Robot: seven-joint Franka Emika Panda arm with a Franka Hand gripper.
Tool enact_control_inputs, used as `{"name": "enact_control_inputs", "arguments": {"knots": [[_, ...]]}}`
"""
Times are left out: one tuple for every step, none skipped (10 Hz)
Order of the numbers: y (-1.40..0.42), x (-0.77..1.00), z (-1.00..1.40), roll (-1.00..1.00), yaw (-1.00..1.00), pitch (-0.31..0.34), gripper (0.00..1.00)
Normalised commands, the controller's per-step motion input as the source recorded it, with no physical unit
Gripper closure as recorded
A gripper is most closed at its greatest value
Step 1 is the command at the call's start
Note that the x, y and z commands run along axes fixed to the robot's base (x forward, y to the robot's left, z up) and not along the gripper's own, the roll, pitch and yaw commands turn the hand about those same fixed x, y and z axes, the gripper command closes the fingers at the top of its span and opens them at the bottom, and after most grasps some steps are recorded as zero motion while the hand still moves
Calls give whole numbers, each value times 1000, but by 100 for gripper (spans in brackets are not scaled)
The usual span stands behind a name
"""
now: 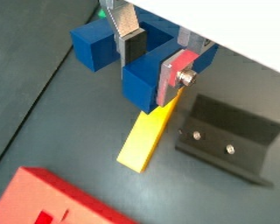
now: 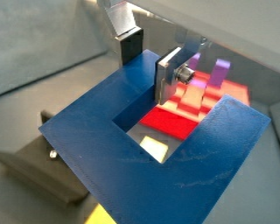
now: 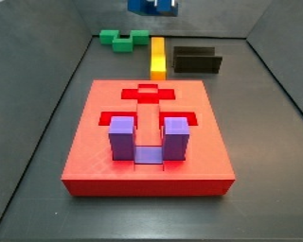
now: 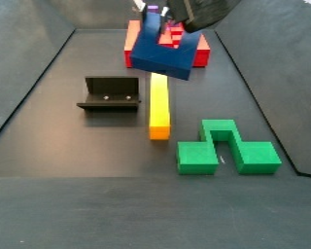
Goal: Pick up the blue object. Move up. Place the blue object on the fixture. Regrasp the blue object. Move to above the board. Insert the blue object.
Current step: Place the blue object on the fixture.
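Note:
My gripper (image 1: 154, 63) is shut on the blue object (image 1: 145, 85), a dark blue U-shaped block. One finger (image 1: 132, 44) sits in the U's gap and the other clamps one prong from outside; both wrist views show this (image 2: 149, 61). In a side view the gripper (image 4: 163, 19) holds the blue object (image 4: 162, 53) in the air, above the far end of the yellow bar (image 4: 158, 107). The fixture (image 4: 109, 94) stands on the floor, beside the bar and lower than the block. The red board (image 3: 148, 175) lies flat on the floor.
A lilac U-shaped block (image 3: 148, 142) sits in the board's U cut-out. A green block (image 4: 224, 148) lies on the floor near the yellow bar's other end. Dark walls enclose the floor. The fixture (image 1: 230, 136) and yellow bar (image 1: 149, 138) show below the held block.

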Motion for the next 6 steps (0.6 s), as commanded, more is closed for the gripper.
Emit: {"name": "enact_control_inputs", "arguments": {"knots": [[3, 806, 0, -960, -91, 20, 100], [0, 774, 20, -940, 0, 246, 100], [-146, 657, 66, -863, 74, 331, 100], [-246, 646, 17, -723, 177, 357, 100], [-260, 671, 0, -549, 209, 540, 100], [-180, 677, -57, -494, 177, 649, 100]]}}
